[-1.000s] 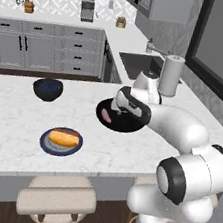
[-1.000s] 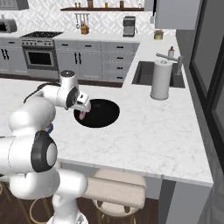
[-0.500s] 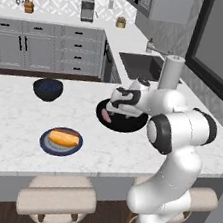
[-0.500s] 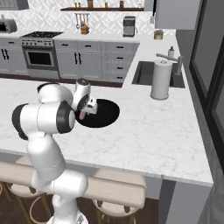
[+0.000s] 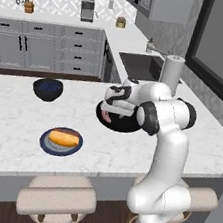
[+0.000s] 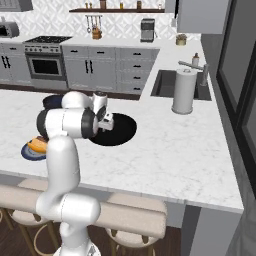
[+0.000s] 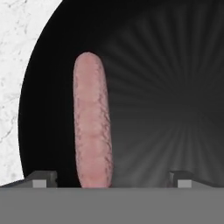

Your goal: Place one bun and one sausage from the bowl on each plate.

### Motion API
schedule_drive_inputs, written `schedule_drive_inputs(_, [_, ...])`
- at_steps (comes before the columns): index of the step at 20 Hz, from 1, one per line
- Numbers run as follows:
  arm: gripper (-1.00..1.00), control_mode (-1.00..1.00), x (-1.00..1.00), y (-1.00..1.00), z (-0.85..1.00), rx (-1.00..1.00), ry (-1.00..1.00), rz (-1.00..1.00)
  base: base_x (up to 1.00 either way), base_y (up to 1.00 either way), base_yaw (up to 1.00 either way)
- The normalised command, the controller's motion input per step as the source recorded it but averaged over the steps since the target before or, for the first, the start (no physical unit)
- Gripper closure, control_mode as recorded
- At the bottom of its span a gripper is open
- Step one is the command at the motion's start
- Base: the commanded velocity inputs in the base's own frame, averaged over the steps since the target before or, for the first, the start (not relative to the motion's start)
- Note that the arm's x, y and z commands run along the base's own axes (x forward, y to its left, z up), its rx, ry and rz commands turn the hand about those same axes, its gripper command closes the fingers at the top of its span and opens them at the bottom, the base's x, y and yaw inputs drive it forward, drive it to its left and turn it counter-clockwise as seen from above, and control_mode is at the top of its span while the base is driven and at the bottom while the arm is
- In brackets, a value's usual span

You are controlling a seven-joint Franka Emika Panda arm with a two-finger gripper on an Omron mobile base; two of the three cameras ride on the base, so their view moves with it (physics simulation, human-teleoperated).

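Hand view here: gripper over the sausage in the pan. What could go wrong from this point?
1. The sausage lies nearer one of the two open fingers than the other, so closing might nudge or roll it instead of pinching it squarely.
2. It sits close to the pan rim, so a low descent could bump the pan and shift it on the counter.
3. The plate with the bun lies well to the side; a loose grip might drop the sausage in transit.
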Motion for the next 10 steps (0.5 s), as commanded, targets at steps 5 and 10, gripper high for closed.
schedule_drive_inputs(5, [-1.0, -1.0, 0.11, 0.0, -0.54, -0.05, 0.07, 0.0, 0.0, 0.0, 0.0])
schedule_drive_inputs(10, [-1.0, -1.0, -0.03, 0.01, -0.57, -0.08, 0.0, 0.0, 0.0, 0.0, 0.0])
